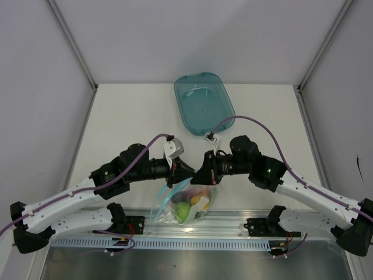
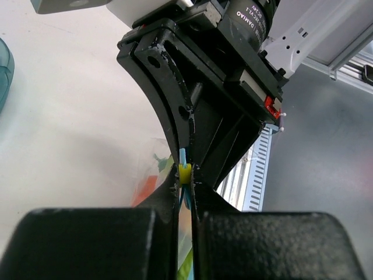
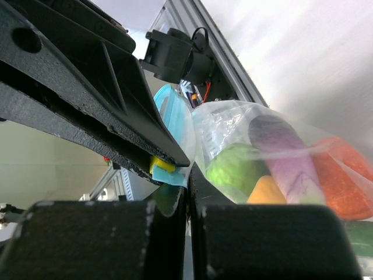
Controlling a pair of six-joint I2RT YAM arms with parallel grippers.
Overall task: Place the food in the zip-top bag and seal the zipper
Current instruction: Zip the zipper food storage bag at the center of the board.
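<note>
Left pincer (image 1: 178,170) and right pincer (image 1: 205,173) meet tip to tip at centre frame in the top view, above the near part of the bench (image 1: 128,116). We log both as clenched on the zipper (image 2: 183,156), one from each side. The teal tray (image 1: 204,105) lies well apart at upper centre.

The zip-top bag (image 1: 185,201) sags below the tips at lower centre. We cannot tell whether its bottom rests on the bench.

The food (image 3: 285,157) is inside the bag: purple, green, yellow and orange-red pieces show through the film.

A small yellow piece (image 2: 185,173), possibly a slider, sits on the strip at the left tips.

Judgement: loading looks done and sealing is in hand. The opposed grips likely keep the mouth taut and aligned for closing.
</note>
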